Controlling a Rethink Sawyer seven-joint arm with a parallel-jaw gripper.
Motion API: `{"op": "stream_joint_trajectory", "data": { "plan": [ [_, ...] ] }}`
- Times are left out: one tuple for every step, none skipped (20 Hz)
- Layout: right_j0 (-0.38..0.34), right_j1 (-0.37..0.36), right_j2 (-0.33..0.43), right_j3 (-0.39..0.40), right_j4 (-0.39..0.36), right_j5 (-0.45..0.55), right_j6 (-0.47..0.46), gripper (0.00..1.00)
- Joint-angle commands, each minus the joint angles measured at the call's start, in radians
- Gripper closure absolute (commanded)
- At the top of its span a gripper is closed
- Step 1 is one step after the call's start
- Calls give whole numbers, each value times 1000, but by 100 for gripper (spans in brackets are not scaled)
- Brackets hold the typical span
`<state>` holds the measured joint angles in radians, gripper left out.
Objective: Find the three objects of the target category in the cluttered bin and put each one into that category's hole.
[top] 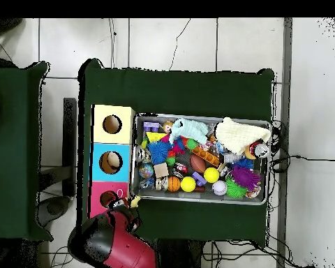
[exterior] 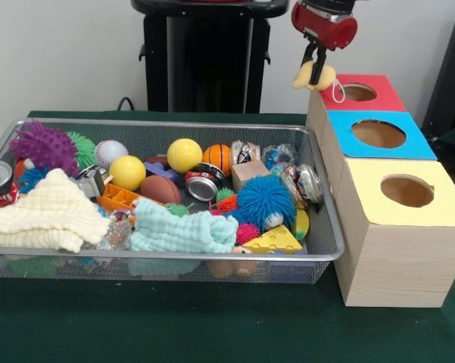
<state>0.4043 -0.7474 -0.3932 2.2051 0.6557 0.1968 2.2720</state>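
Note:
The wire mesh bin sits on the green table, full of toys; it also shows in the overhead view. My gripper hangs past the bin's far right corner, shut on a small yellow toy with a white loop. It holds the toy in the air just left of the red-topped box's hole. In the overhead view the gripper and the yellow toy are beside the red box's hole.
Three wooden boxes stand in a row beside the bin, with a blue-topped hole and a yellow-topped hole. The bin holds yellow balls, a blue fuzzy ball, a purple spiky ball, cloths and cans.

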Motion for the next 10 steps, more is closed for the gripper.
{"op": "stream_joint_trajectory", "data": {
  "plan": [
    [25,41,27,-42,56,35,284,100],
    [37,47,24,-51,62,41,296,100],
    [40,49,27,-52,68,41,301,100],
    [53,53,27,-58,77,44,313,100],
    [59,56,27,-61,82,46,318,100],
    [72,60,19,-67,88,54,328,100],
    [82,63,14,-72,93,60,334,100],
    [95,67,2,-80,96,73,342,100],
    [109,70,-9,-88,100,85,350,100],
    [120,69,-15,-94,104,97,357,100]
  ]
}}
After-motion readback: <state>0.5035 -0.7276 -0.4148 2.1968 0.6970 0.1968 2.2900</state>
